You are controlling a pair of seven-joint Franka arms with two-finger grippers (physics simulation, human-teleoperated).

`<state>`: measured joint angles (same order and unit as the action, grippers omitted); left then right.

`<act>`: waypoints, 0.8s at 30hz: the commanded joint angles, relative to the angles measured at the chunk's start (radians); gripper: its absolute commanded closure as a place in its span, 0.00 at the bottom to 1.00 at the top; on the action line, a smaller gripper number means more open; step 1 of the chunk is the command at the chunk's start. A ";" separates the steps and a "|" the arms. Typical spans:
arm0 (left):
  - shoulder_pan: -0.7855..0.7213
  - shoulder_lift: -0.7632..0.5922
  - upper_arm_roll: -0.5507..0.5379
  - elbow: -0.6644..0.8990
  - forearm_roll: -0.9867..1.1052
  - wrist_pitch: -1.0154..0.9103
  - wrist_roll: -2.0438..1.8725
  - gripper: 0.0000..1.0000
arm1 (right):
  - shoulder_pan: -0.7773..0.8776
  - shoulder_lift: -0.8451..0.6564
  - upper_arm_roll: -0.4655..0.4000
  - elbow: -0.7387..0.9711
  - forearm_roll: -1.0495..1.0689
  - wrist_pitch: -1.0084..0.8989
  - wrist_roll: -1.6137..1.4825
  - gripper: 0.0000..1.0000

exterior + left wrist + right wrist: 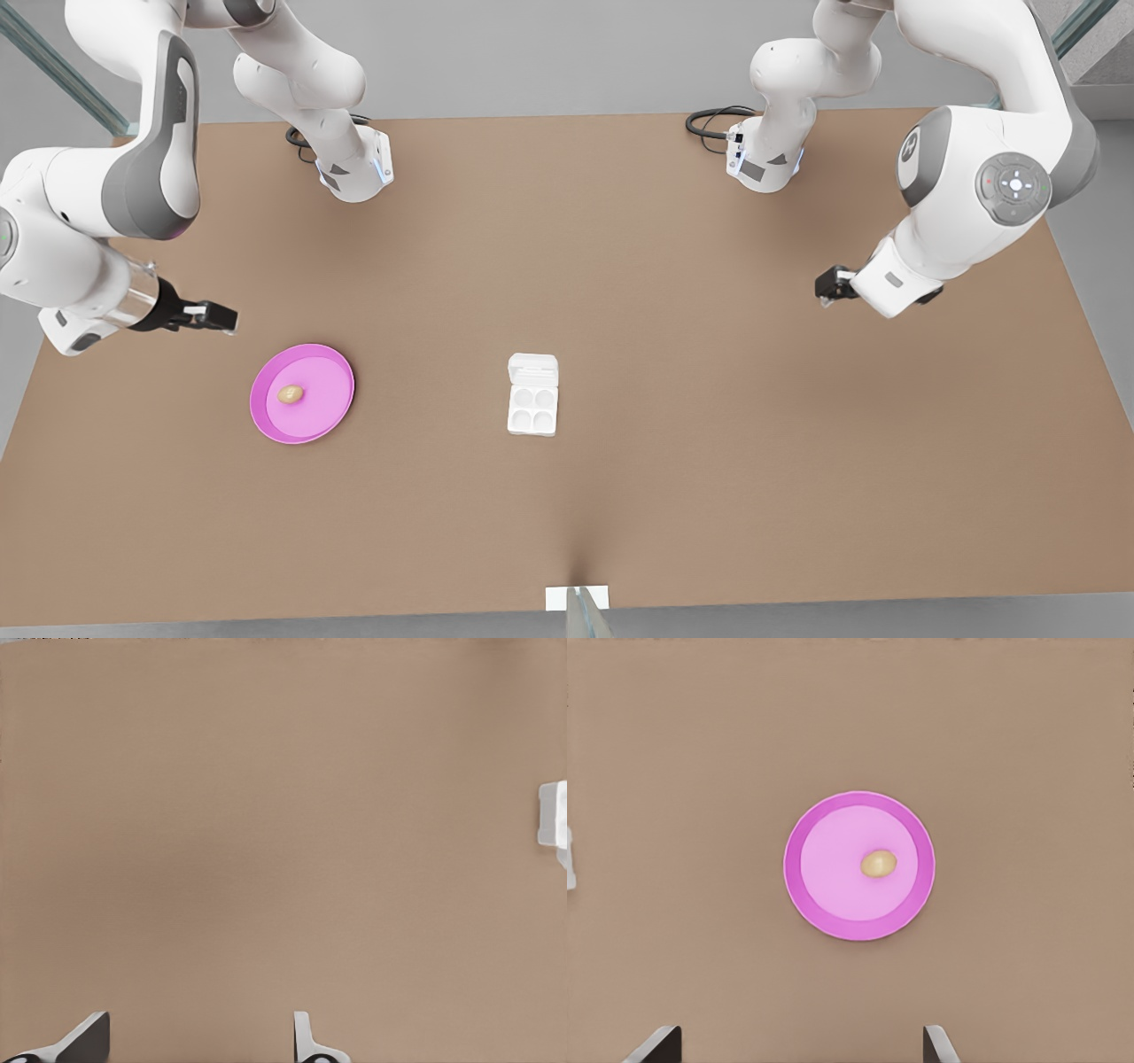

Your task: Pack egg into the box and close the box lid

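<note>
Front view: the egg (291,393) is seen on the pink plate (330,416) at lower left, well apart from the box (532,408) in the middle, its box lid (532,368) laid open. The right hand (215,316) is spread near the plate; the left hand (827,285) is spread at right. The round egg could be knocked rolling if pinched off-center.

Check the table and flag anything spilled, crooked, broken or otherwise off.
Nothing stands out. The egg lies whole on the pink plate, and the box sits flat with its box lid open. The right gripper hangs open near the plate; the left gripper is open too.
</note>
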<state>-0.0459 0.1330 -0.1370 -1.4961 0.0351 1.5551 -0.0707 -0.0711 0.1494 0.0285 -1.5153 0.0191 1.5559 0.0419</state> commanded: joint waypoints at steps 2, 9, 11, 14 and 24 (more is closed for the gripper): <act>0.000 -0.001 -0.001 -0.003 0.002 0.042 -0.035 0.00 | 0.001 -0.001 0.001 0.000 -0.001 0.069 0.020 0.00; 0.001 -0.001 0.004 -0.052 0.002 0.011 -0.035 0.00 | -0.007 0.070 -0.001 0.012 -0.004 0.124 0.012 0.00; 0.001 0.014 0.004 -0.050 0.002 0.006 -0.035 0.00 | -0.013 0.093 -0.006 -0.083 -0.004 0.243 0.015 0.00; 0.000 0.022 -0.010 -0.046 -0.011 -0.007 -0.038 0.00 | -0.002 0.073 -0.007 -0.324 -0.007 0.477 0.018 0.00; 0.000 0.116 -0.039 0.019 -0.043 0.006 -0.021 0.00 | -0.032 0.305 -0.035 -0.480 -0.061 0.879 0.059 0.00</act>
<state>-0.0461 0.2475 -0.1758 -1.4781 -0.0016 1.5607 -0.0912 -0.0955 0.4372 -0.0052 -1.9912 -0.0281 2.2358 0.0639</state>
